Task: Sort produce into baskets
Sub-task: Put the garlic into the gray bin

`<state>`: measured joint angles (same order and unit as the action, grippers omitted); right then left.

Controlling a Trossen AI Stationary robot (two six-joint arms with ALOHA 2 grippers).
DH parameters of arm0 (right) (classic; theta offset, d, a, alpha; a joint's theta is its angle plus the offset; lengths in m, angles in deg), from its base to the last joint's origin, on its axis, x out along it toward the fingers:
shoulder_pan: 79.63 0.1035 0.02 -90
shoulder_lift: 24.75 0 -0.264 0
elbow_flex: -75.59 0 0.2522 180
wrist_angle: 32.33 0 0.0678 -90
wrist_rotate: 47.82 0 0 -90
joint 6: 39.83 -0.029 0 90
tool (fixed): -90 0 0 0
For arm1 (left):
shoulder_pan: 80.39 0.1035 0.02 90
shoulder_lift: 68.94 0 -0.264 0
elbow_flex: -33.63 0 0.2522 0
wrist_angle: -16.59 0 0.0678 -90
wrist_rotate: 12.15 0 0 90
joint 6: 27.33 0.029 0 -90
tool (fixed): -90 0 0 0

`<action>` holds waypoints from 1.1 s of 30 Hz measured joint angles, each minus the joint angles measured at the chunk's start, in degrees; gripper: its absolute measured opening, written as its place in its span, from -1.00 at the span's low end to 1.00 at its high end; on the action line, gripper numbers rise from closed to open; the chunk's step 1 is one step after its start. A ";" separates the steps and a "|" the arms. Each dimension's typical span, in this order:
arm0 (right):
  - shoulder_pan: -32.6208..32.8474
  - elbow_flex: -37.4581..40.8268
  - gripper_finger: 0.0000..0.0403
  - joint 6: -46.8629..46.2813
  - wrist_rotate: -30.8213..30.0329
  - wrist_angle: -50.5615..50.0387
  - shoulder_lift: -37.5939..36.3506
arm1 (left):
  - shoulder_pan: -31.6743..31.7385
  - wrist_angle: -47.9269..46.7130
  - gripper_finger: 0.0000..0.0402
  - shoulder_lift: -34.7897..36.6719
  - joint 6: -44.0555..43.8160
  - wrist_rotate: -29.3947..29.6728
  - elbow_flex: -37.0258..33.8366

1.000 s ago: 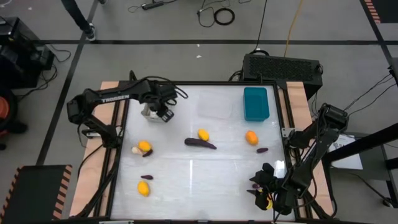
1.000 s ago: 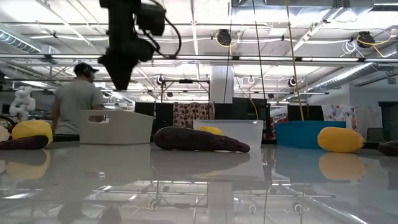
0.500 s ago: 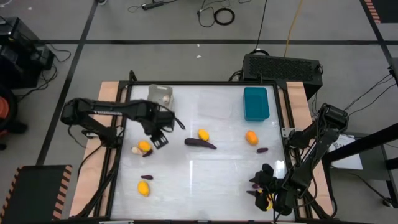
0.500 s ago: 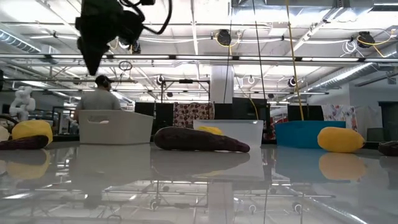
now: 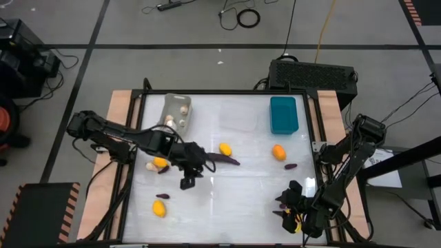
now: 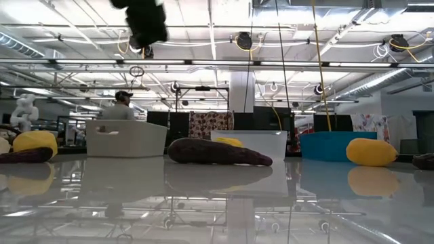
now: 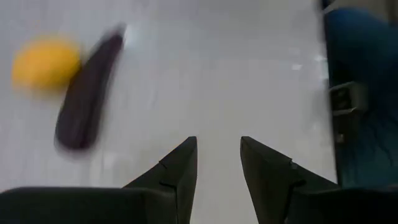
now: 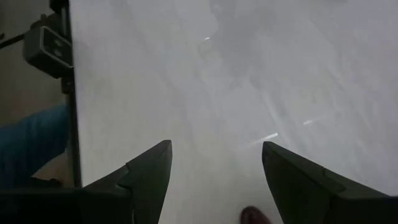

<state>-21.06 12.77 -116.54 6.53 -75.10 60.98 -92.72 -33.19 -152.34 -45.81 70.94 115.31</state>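
Note:
My left gripper (image 5: 201, 162) is open and empty above the table's middle; in its wrist view (image 7: 217, 149) it points at bare table beside a long dark purple eggplant (image 7: 87, 93) (image 5: 224, 159) and a yellow fruit (image 7: 46, 62) (image 5: 225, 149). My right gripper (image 5: 289, 203) (image 8: 214, 155) waits open over the near right corner. The grey basket (image 5: 176, 110) holds whitish mushrooms. The clear basket (image 5: 238, 117) and the teal basket (image 5: 283, 114) stand along the far edge. More yellow fruits (image 5: 278, 151) (image 5: 160, 162) (image 5: 159, 208) lie on the table.
Small purple pieces (image 5: 291, 166) (image 5: 162, 196) and a mushroom (image 5: 149, 166) lie loose on the table. A purple piece (image 8: 252, 214) and a yellow one (image 5: 296, 224) lie by my right gripper. A black vented box (image 5: 313, 72) stands behind the far edge. A person (image 6: 119, 108) shows beyond the table.
My left gripper has left the spot over the grey basket and swung toward the table's near edge and right, ending beside the long eggplant. The grey basket now shows uncovered with mushrooms in it.

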 joint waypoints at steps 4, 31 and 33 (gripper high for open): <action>-1.07 -0.59 0.20 -0.03 3.80 -3.72 -1.92 | -0.98 9.55 -0.35 -0.63 4.98 2.80 0.00; 4.12 -12.39 0.20 -20.40 22.62 -36.18 -4.31 | -8.33 53.14 0.12 -29.28 21.83 6.31 15.63; 5.22 -12.39 0.20 -22.05 22.61 -36.69 -4.31 | -9.30 52.40 0.12 -32.48 24.09 7.75 19.51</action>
<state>-15.83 0.38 -138.59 29.14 -111.79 56.67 -102.02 19.21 -184.82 -21.72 78.69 134.82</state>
